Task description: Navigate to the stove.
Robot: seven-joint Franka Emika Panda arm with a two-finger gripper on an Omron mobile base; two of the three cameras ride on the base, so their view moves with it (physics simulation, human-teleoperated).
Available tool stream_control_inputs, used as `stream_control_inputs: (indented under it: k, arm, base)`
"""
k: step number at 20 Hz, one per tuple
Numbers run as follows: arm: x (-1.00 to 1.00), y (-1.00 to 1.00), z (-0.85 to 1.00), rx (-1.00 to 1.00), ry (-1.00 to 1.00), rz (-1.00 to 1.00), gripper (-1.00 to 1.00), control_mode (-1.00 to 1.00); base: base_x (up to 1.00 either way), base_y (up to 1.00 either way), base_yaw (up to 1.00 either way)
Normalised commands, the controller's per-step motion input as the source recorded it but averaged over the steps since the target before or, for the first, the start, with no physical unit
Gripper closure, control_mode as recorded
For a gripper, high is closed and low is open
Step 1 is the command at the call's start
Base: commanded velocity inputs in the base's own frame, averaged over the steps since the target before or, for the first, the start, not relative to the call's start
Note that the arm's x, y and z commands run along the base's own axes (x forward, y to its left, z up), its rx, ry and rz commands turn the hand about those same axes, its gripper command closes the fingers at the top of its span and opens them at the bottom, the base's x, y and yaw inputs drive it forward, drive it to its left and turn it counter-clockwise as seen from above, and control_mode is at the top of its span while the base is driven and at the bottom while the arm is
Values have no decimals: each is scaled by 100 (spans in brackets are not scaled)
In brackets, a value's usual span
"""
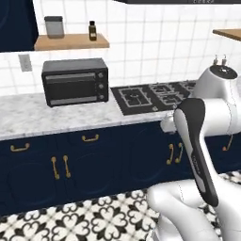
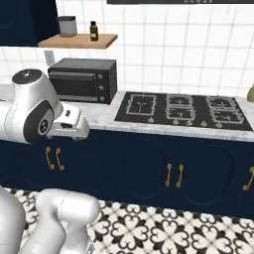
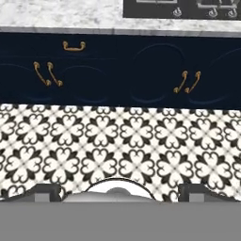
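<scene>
The base stood before the marble-topped bench [image 2: 99, 116], the drive apparently near its end; the stove [image 2: 181, 110], a flat black cooktop with square grey grates and small round knobs, lay recessed in that bench right of the boxy toaster oven [image 2: 84, 79]; the next move probably called for a short shift right to centre on it; the tool [image 3: 120, 194] pointed at the patterned floor tiles [image 3: 117, 150], its fingers wide apart and empty.

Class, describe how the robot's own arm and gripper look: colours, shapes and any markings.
The arm is glossy white with rounded, tube-like segments and a long dark stripe down one link. A round dark-grey cap tops one joint. In the hand view, the gripper shows two small dark finger tips. No cables visible.
</scene>
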Motion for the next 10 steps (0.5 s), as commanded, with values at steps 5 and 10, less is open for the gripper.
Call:
stream_control_inputs:
  k: [5,10]
  arm:
    - [0,0,0,0,0,0,-100,100]
    - [0,0,0,0,0,0,-100,100]
  base:
    - [34,-100,20]
    - [64,-100,13]
